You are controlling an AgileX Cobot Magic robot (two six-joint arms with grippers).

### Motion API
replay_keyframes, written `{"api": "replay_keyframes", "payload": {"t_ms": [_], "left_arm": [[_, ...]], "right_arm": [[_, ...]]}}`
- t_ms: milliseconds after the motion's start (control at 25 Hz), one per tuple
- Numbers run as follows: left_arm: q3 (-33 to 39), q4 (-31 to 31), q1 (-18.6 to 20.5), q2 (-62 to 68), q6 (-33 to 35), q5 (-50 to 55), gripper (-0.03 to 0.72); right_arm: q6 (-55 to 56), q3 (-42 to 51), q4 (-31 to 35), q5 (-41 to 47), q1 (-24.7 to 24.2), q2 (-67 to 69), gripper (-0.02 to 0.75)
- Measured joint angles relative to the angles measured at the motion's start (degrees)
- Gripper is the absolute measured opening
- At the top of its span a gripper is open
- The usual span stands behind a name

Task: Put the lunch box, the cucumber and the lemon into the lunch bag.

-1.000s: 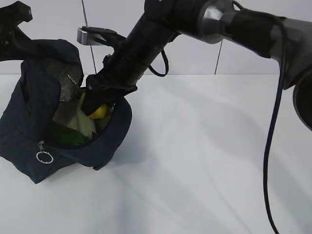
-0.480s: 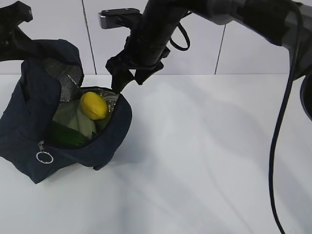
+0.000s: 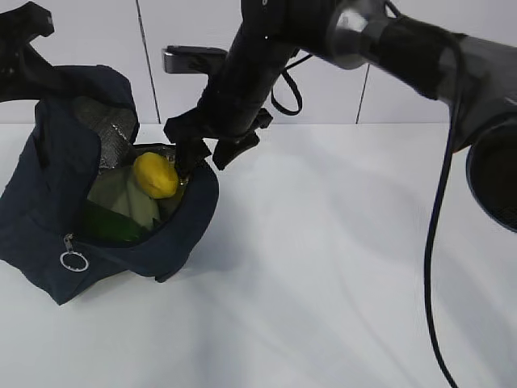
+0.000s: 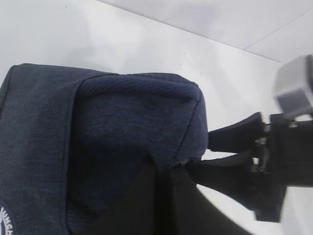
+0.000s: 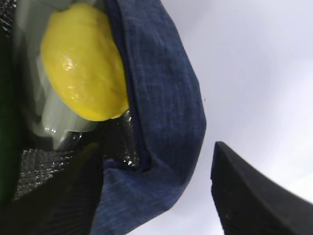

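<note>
1. The lunch bag (image 3: 89,218) sat at the left of the white worktop (image 3: 339,267), its mouth gaping toward the camera and its silver foil lining (image 3: 109,129) showing inside the raised back flap.
2. The lemon (image 3: 156,175) rested inside the bag near the right edge of the opening, on top of the pale green lid of the lunch box (image 3: 121,198).
3. The cucumber (image 3: 109,226) lay low in the bag, in front of the lunch box and just behind the front rim.
4. The zipper's metal ring pull (image 3: 73,261) hung against the bag's front wall.
5. The right gripper (image 3: 202,153) hovered at the bag's right rim, its jaws spread apart and empty; in the right wrist view one dark finger stood inside the rim near the lemon and the other outside, over bare worktop.
6. The left gripper (image 4: 168,196) was at the bag's back flap, its jaws clenched on the navy cloth.
7. The left arm (image 3: 24,48) reached in from the upper left corner of the exterior view, meeting the bag's raised flap.
</note>
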Motion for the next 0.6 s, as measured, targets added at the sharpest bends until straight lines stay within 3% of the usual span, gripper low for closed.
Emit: {"api": "replay_keyframes", "payload": {"t_ms": [280, 440, 600], "left_arm": [[0.0, 0.0, 0.0, 0.0, 0.0, 0.3, -0.006], [0.0, 0.0, 0.0, 0.0, 0.0, 0.4, -0.006], [0.0, 0.3, 0.0, 0.1, 0.0, 0.4, -0.006]], "right_arm": [[0.1, 0.0, -0.3, 0.0, 0.0, 2.5, 0.521], [0.2, 0.0, 4.1, 0.0, 0.0, 3.6, 0.517], [0.2, 0.0, 7.2, 0.0, -0.1, 3.8, 0.446]]}}
